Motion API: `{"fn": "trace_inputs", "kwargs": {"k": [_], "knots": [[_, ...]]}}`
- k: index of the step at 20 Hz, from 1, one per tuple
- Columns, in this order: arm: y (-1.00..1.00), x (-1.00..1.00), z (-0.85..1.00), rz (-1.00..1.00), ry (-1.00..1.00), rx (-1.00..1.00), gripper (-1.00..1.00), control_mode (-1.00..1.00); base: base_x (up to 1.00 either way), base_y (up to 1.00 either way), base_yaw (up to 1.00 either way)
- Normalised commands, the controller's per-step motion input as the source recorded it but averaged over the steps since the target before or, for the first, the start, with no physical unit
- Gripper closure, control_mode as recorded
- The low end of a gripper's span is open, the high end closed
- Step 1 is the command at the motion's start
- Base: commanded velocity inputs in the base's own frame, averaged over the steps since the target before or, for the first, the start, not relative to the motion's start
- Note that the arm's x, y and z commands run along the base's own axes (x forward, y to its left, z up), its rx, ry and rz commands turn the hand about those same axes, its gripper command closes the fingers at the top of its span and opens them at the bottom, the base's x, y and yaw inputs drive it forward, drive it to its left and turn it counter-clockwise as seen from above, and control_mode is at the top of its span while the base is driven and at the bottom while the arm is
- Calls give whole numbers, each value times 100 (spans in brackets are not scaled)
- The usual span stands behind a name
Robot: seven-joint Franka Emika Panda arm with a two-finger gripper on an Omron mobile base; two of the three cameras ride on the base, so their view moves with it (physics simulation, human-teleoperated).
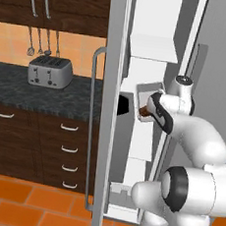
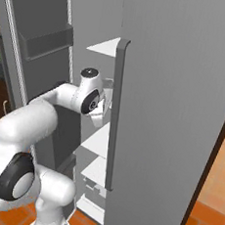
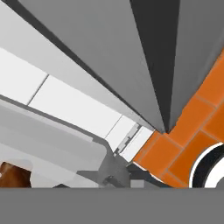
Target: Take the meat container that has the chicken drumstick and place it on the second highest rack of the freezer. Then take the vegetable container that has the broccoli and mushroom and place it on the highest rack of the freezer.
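Gripper clamped on meat container

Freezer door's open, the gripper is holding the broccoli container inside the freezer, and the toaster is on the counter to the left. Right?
Not quite. The container in the gripper holds the chicken drumstick, not broccoli; the left base view shows its reddish-brown meat. The freezer stands open, and the toaster sits on the counter to the left.

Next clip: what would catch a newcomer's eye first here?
The white robot arm reaching into the open grey freezer, its gripper shut on the edge of a pale grey tray carrying a glossy reddish-brown chicken drumstick, level with the white shelves. To the left, a silver toaster sits on the dark speckled counter above dark wood drawers, with orange floor tiles below.
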Motion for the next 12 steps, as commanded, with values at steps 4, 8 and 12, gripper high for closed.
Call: {"fn": "trace_inputs", "kwargs": {"k": [4, 8, 12], "knots": [[5, 96, -18, -1, -2, 0, 100, -100, 0, 0, 0], [0, 99, 0, -2, 0, 0, 100, -100, 0, 0, 0], [0, 87, -36, -3, 0, -1, 100, -100, 0, 0, 0]]}}
